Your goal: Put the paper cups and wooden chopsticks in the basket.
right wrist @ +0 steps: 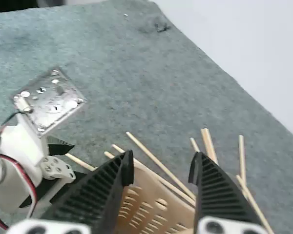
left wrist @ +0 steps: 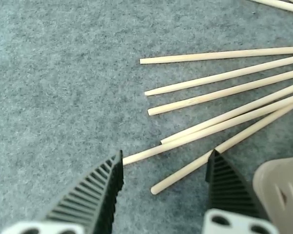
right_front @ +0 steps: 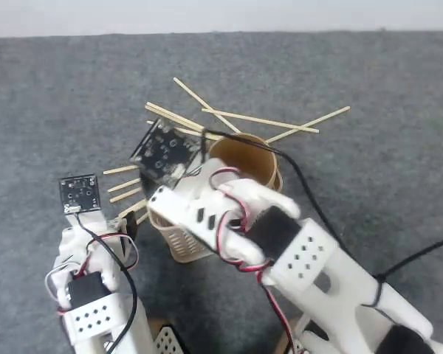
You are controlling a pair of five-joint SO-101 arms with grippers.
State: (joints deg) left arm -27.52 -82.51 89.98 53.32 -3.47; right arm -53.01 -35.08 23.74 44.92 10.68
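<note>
Several wooden chopsticks [right_front: 258,118] lie scattered on the grey carpet at the back. More chopsticks [left wrist: 219,78] fan out in front of my left gripper [left wrist: 167,155], which is open low over the carpet; the ends of two sticks lie between its fingers [left wrist: 102,190]. A brown paper cup [right_front: 244,158] stands upright beyond the right arm, its lower part hidden. The beige perforated basket [right_front: 181,240] sits between the two arms. My right gripper [right wrist: 162,156] is open and holds nothing, hovering just above the basket [right wrist: 151,207].
The left arm [right wrist: 19,156] with its camera board [right wrist: 49,100] stands close beside the basket. A black cable [right_front: 310,199] runs across the carpet to the right arm. Bare grey carpet [right_front: 74,96] spreads to the far left and right, with a white wall behind it.
</note>
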